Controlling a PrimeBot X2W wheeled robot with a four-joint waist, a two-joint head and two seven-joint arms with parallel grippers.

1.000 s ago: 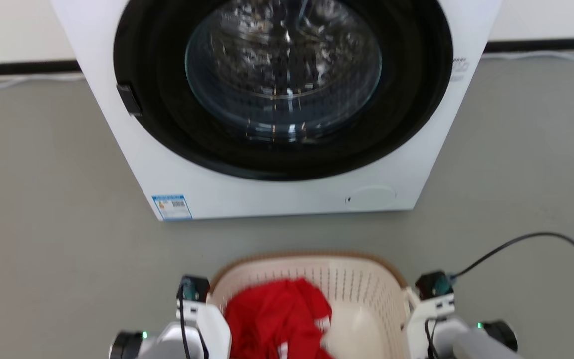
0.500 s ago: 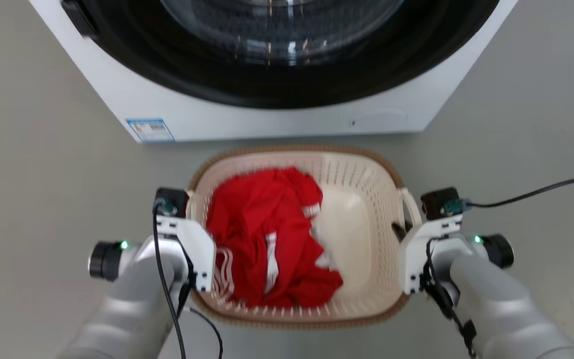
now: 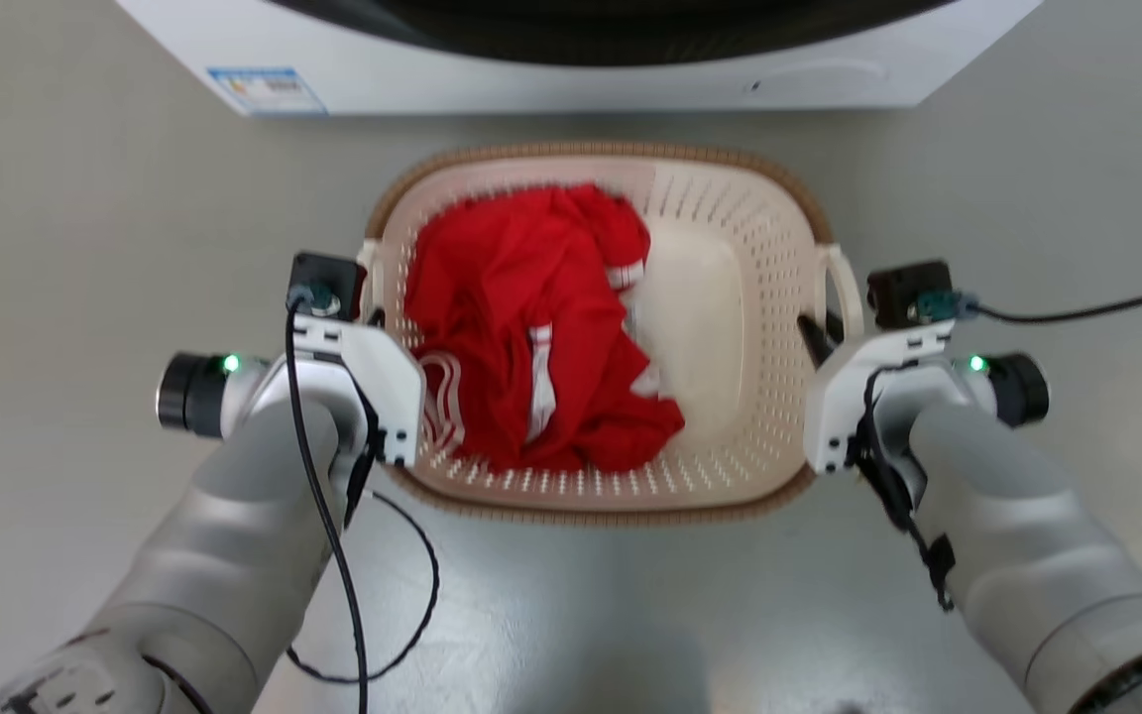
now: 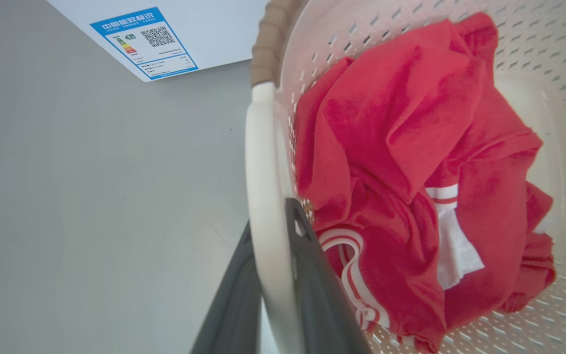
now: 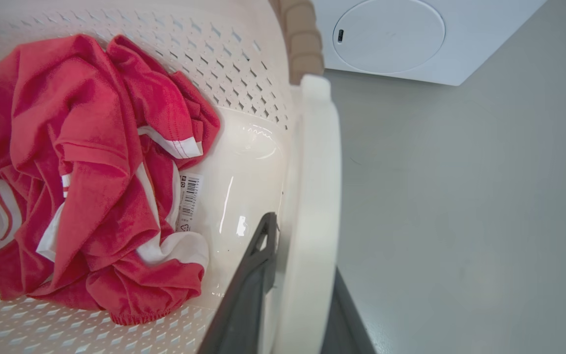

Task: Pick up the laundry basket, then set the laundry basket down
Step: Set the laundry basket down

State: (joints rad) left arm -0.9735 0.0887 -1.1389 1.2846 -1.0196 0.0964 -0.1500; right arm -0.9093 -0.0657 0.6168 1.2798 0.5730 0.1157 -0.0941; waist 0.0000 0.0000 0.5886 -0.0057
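The cream perforated plastic laundry basket [image 3: 769,297] looks light and stiff, well held where left claw [image 4: 270,221] and right claw [image 5: 302,246] clamp its white loop handles [image 4: 259,147]

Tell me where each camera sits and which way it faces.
Head view: on the head, looking down into the laundry basket; left gripper and right gripper show at its sides.
Left wrist view: on the left wrist, looking along the basket's left handle toward the washing machine; its dark fingers straddle that handle.
Right wrist view: on the right wrist, looking along the right handle; its dark fingers straddle it.
Shared: both wrist views show the red garment.
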